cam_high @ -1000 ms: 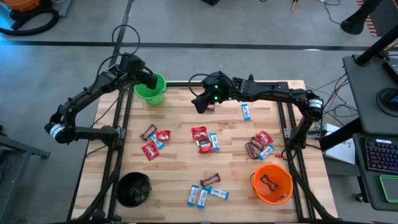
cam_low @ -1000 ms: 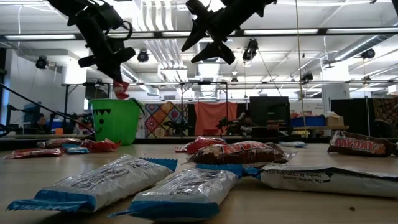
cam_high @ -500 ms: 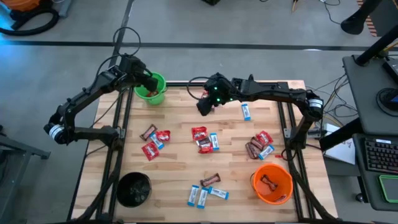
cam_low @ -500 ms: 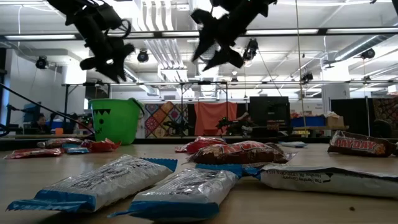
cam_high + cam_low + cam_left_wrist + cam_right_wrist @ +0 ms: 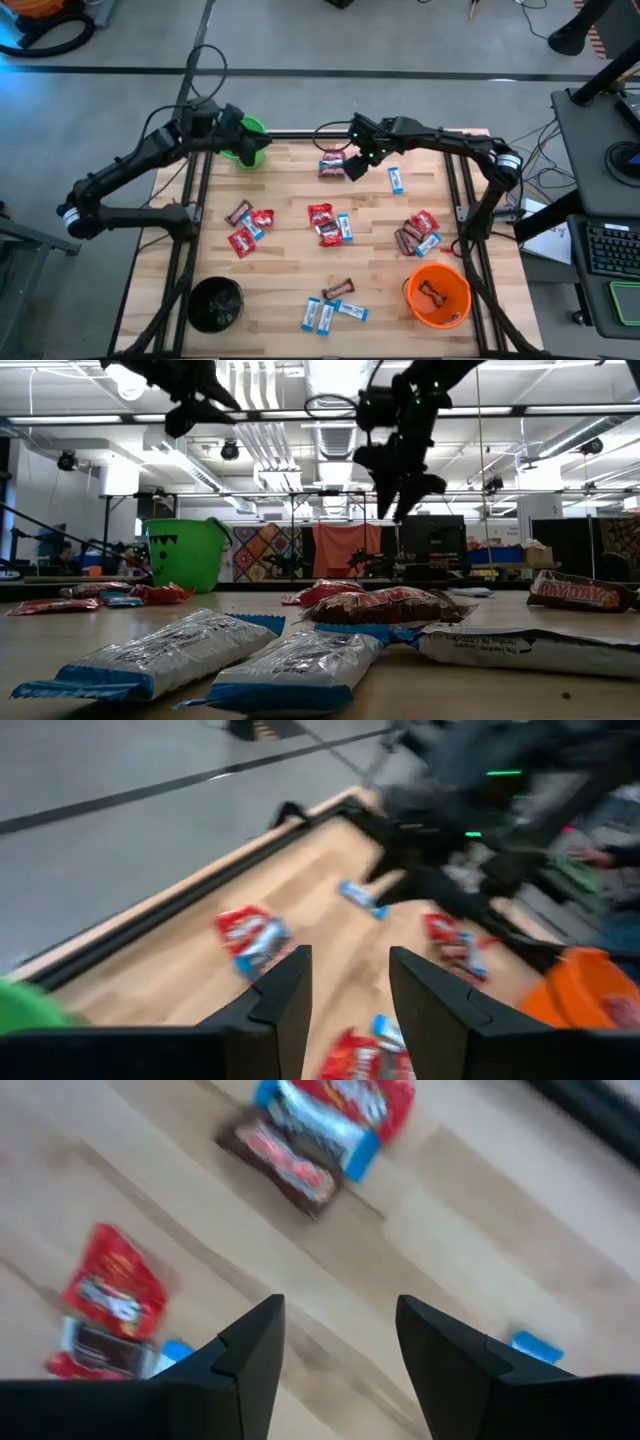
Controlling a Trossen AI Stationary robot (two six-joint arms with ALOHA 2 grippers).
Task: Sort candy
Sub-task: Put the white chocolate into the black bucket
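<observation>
**Both grippers empty above the far edge of the table**

A pale wooden table (image 5: 290, 260) stands on a grey workshop floor, candy scattered across it. At far left, the left gripper (image 5: 232, 125) hovers just beside the green bucket (image 5: 250, 141), fingers spread, holding nothing. Ahead of it lies a small stack of a red packet, a blue-and-white packet and a dark brown bar (image 5: 331, 164). The right gripper (image 5: 352, 166) hangs directly beside that stack, fingers also spread and empty. More candy lies nearer the front, between the black bucket (image 5: 215, 303) and the orange bucket (image 5: 438, 295). This looks like a between-picks step: next, the right gripper should drop onto one piece and close.
</observation>
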